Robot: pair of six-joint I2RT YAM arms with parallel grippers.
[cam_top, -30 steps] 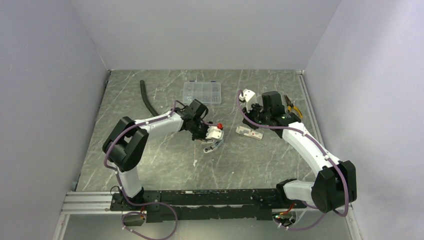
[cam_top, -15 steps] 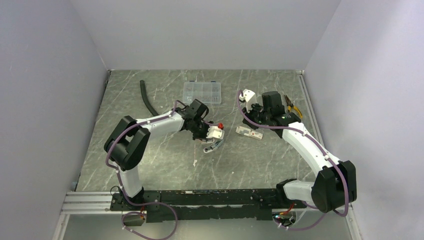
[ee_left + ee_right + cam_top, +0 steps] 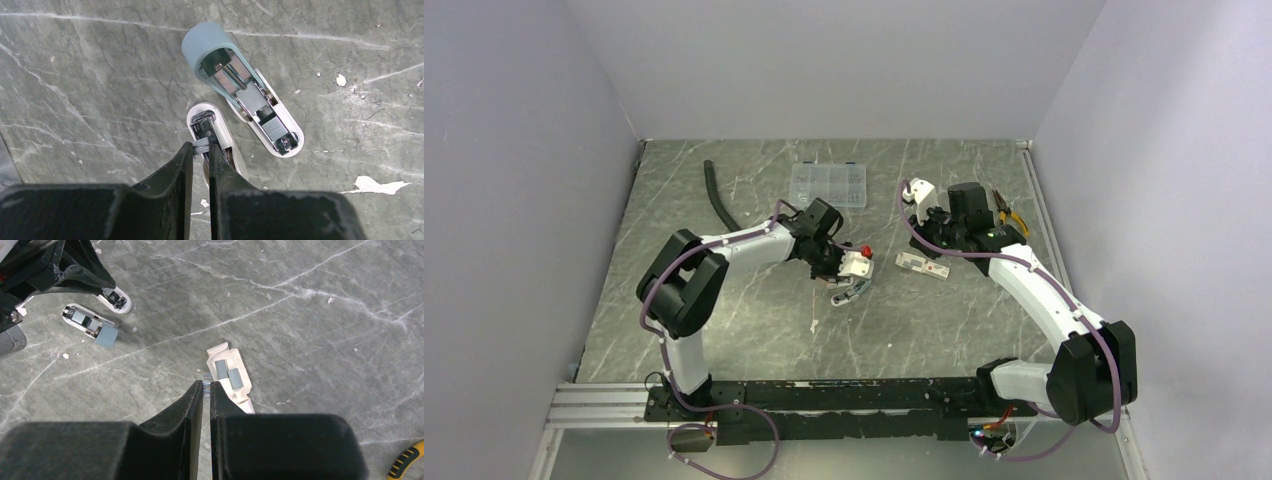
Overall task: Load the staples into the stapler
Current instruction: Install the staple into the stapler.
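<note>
On the grey marbled table (image 3: 754,330), the left gripper (image 3: 201,150) is clenched on a short strip of staples (image 3: 199,145), holding it at the open channel of a white stapler (image 3: 226,136) that lies flat beneath the fingers; whether the strip touches the channel cannot be told; just beside it lies a blue-grey stapler (image 3: 205,41), swung open, with a ribbed silvery block (image 3: 274,127) in its magazine; well apart to the right, the right gripper (image 3: 206,386) is pinched on a second sliver of staples (image 3: 205,376) held in the air near an opened white carton (image 3: 219,351), in which two more grey strips (image 3: 221,369) lie side by side; a clear compartment box (image 3: 828,185) and a black hose (image 3: 717,195) lie toward the back of the table, with yellow-handled pliers (image 3: 1009,213) near the right wall.
</note>
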